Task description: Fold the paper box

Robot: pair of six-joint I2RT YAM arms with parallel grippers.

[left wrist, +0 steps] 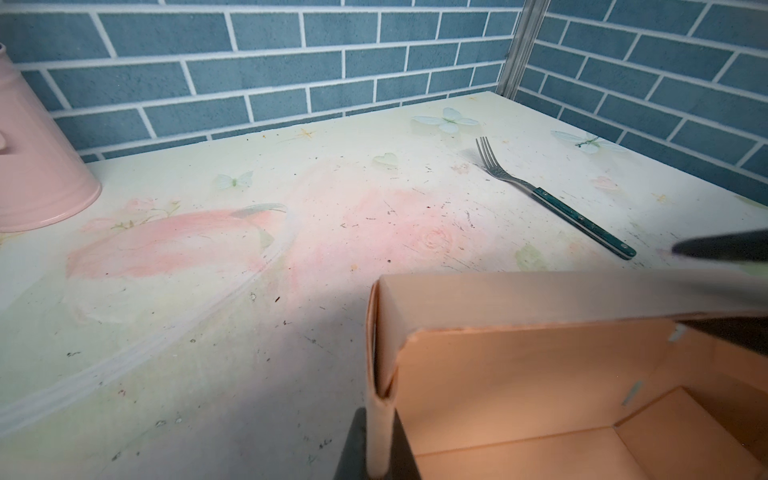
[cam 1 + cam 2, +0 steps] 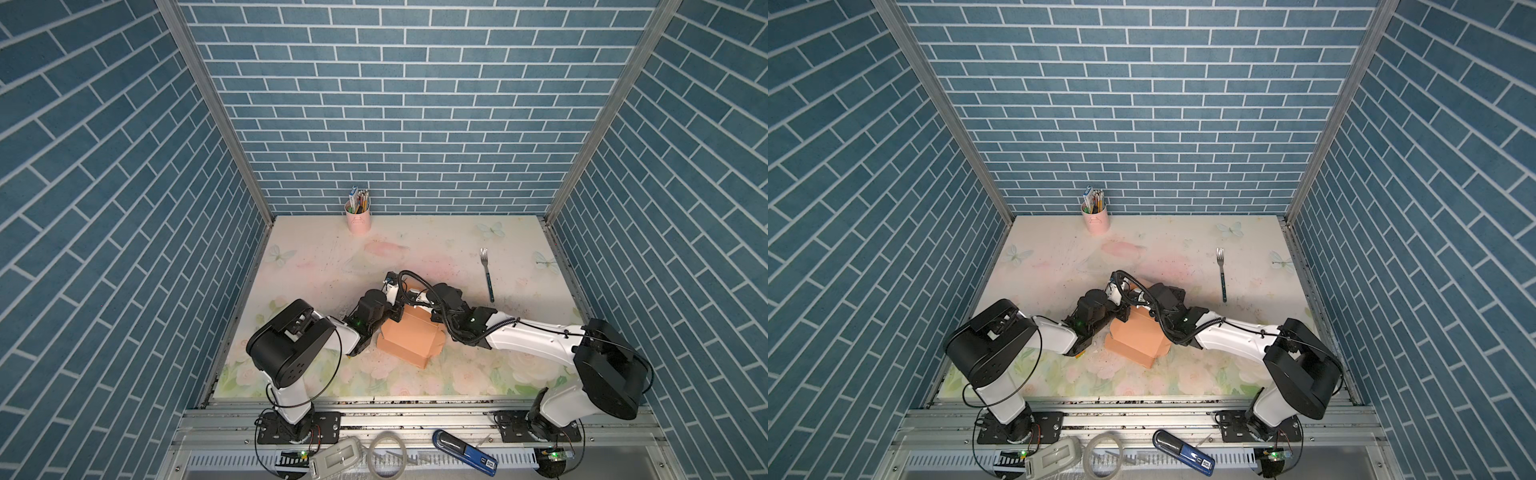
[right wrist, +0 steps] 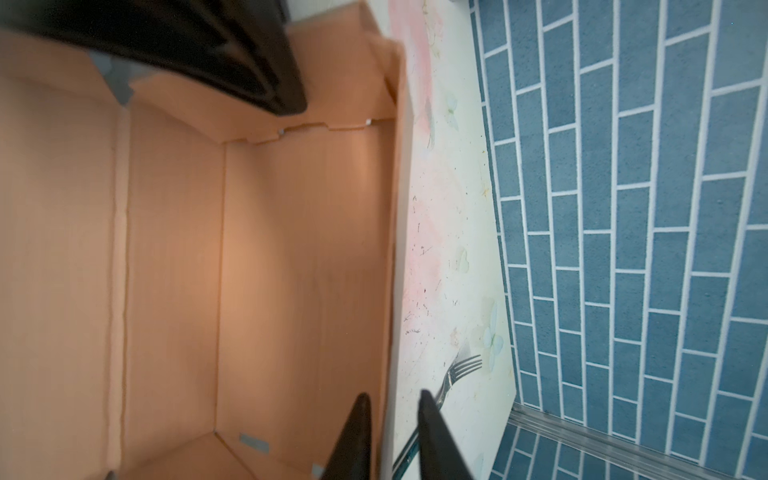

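Observation:
The paper box [image 2: 409, 338] [image 2: 1136, 338] stands mid-table, a peach-orange open carton with its walls raised. Both grippers meet at its far end in both top views. In the left wrist view my left gripper [image 1: 378, 453] is shut on the doubled-over edge of a box wall [image 1: 380, 353], one finger on each side. In the right wrist view my right gripper [image 3: 392, 440] is open and straddles another box wall [image 3: 392, 291]. One of its fingers [image 3: 353, 436] is inside the box and one outside, with a gap showing. The box floor [image 3: 166, 249] is bare.
A fork [image 2: 487, 274] [image 1: 552, 199] lies on the table right of the box. A pink cup [image 2: 358, 218] [image 1: 37, 166] of pens stands at the back wall. A blue tool [image 2: 465, 451] and a tape ring [image 2: 388, 457] lie on the front rail.

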